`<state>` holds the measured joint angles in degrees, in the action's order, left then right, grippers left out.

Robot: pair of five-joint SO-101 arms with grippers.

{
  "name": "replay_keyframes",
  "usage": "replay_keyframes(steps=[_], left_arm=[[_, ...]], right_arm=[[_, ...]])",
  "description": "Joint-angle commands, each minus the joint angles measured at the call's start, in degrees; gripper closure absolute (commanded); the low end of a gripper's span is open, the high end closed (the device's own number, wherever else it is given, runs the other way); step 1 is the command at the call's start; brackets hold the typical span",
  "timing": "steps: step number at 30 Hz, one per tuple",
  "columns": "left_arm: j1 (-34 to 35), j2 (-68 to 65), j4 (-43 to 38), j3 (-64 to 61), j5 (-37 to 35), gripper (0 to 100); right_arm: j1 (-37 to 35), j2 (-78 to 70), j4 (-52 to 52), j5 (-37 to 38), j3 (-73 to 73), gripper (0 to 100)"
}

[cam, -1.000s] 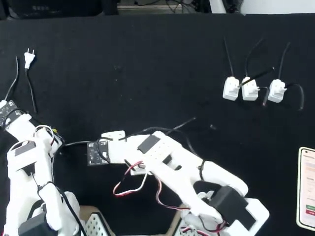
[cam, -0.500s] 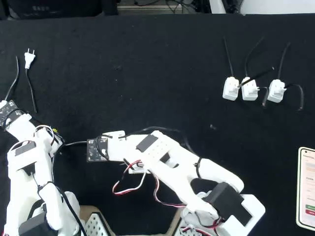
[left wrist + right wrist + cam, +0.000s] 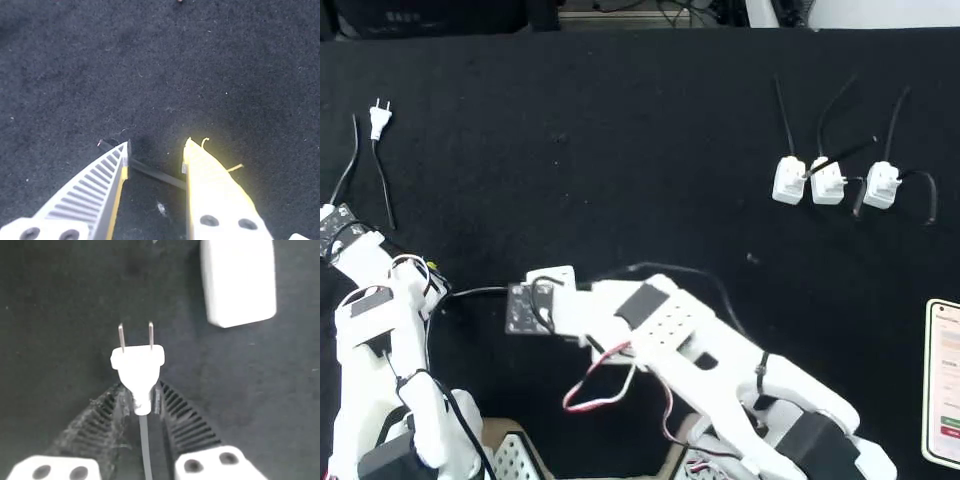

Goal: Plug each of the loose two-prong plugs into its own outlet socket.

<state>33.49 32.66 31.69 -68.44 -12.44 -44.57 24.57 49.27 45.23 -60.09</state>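
Note:
My right gripper (image 3: 141, 397) is shut on a white two-prong plug (image 3: 137, 360), gripping its neck with the prongs pointing away from the wrist. A white rounded block (image 3: 239, 280) lies on the mat just beyond the prongs, off to one side. In the high view the right gripper (image 3: 532, 298) is low on the mat's left half, and the plug's black cable (image 3: 680, 272) trails behind it. Another loose white plug (image 3: 380, 115) lies at the far left. My left gripper (image 3: 155, 150) is open, straddling a thin black cable (image 3: 150, 172). Three white outlet sockets (image 3: 827, 182) stand in a row at the right.
The table is covered by a black mat (image 3: 620, 150). A black cable (image 3: 840, 155) crosses the socket row. A white phone-like device (image 3: 945, 380) lies at the right edge. The left arm (image 3: 380, 330) stands close to the right gripper.
The right arm has swung its elbow and base end to the right and downward, while its gripper moved slightly right. The held plug's cable has dropped lower. The left arm has not moved.

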Motion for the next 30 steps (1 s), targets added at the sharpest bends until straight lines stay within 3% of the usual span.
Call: replay_keyframes(steps=[1, 5, 8, 21, 30], left_arm=[[-0.04, 0.26, -0.97, 3.3, -0.35, 82], [-0.04, 0.26, -0.97, 3.3, -0.35, 82], [-0.04, 0.26, -0.97, 3.3, -0.35, 82], [-0.04, 0.26, -0.97, 3.3, -0.44, 82], [-0.04, 0.26, -0.97, 3.3, -0.44, 82]], right_arm=[[1.32, -2.33, -5.63, -0.88, -1.98, 98.2], [1.32, -6.99, -5.71, -7.65, 1.01, 84.7], [0.88, -7.34, -5.71, -8.35, 2.51, 76.2], [-8.35, 10.68, -2.55, -8.35, -6.29, 80.7], [-8.35, 5.23, -5.89, -5.89, -6.81, 80.5]])
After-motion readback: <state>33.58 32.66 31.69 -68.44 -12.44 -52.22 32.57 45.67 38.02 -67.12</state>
